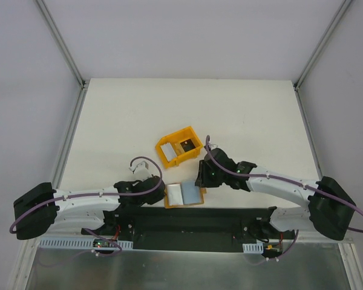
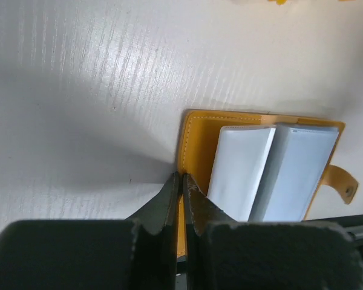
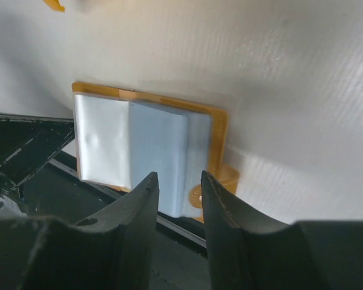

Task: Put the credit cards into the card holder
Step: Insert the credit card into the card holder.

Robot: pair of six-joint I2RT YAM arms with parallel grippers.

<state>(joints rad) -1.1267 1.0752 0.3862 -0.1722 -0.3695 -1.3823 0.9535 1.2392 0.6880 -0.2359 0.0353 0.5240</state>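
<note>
Fingers (image 2: 169, 196) of the left gripper (image 2: 181, 180) pinch the open wallet (image 2: 193, 139) at the table's (image 1: 139, 109) near edge, the right gripper (image 3: 178, 176) spread empty over it, so one tug could drag it off.

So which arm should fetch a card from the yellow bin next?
Right. The right gripper is open and empty, near the bin; the left gripper is shut on the edge of the card holder.

left hand (image 2: 181, 177) pinched closed, right hand (image 3: 178, 177) parted.
</note>
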